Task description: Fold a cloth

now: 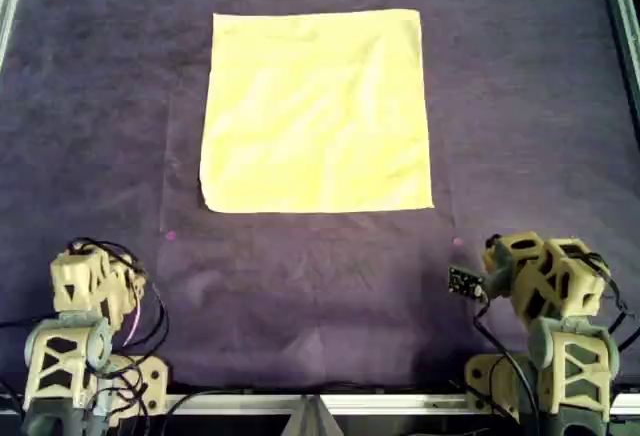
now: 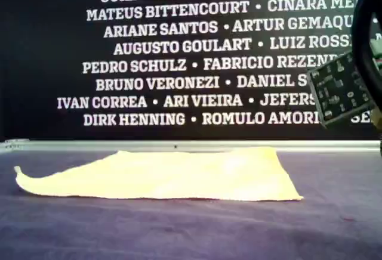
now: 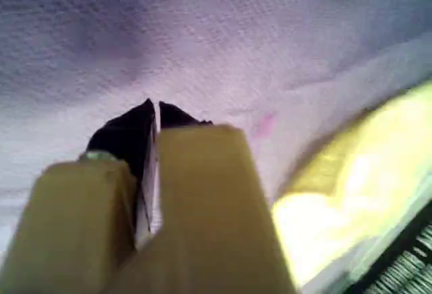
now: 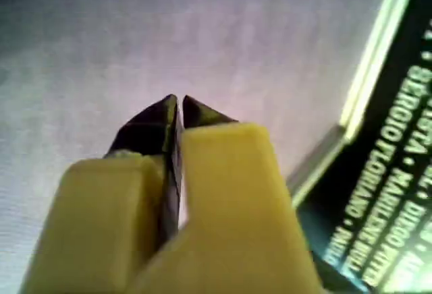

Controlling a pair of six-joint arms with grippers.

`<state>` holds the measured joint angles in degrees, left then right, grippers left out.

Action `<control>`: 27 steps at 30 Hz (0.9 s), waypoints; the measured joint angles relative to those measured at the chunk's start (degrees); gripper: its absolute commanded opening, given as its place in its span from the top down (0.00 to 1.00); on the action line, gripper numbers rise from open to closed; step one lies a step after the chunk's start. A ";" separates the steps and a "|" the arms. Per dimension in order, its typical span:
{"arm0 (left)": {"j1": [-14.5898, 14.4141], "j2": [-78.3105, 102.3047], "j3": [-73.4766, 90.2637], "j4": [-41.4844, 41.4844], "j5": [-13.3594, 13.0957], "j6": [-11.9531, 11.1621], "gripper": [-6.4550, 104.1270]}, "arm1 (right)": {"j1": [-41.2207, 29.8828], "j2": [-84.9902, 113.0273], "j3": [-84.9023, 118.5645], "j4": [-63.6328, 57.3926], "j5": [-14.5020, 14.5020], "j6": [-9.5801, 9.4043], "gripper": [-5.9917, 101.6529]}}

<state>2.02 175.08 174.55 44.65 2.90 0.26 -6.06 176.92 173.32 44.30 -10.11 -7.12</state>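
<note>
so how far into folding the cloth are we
Nothing looks done yet: the cloth lies spread flat as one square on the purple felt. Nothing is in hand: the left gripper and the right gripper are shut on nothing, both clear of the fabric. Every fold is left.

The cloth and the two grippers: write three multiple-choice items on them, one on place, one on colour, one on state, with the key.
1. Where does the cloth lie in the overhead view?
A. On the felt beyond both arms, touched by neither
B. Draped over an arm
C. Hanging off the table's edge

2. What colour is the cloth?
A. Dark blue
B. Pale yellow
C. Red

3. How do the left gripper and right gripper stand?
A. Both wide open
B. Both shut, holding nothing
C. Both clamped on cloth

Key: 1 A, it lies spread flat, apart from both arms. 2 B, every view showing it has it yellow. 3 B, each wrist view shows fingertips nearly together over bare felt.
</note>
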 measured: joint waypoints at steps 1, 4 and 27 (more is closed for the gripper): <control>0.00 0.00 0.00 -1.67 0.00 0.00 0.93 | 0.00 0.00 0.00 -0.79 0.00 0.00 0.87; 0.00 0.00 0.00 -5.71 0.00 -0.09 0.93 | 0.09 0.00 0.00 -1.85 -0.18 0.00 0.83; -22.50 -0.18 -2.55 -7.73 -0.62 -0.26 0.35 | 4.75 0.00 -2.37 -11.43 -2.64 -0.35 0.60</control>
<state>-20.48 174.90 172.00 36.91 2.29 0.00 -1.32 176.92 170.95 32.87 -12.74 -7.47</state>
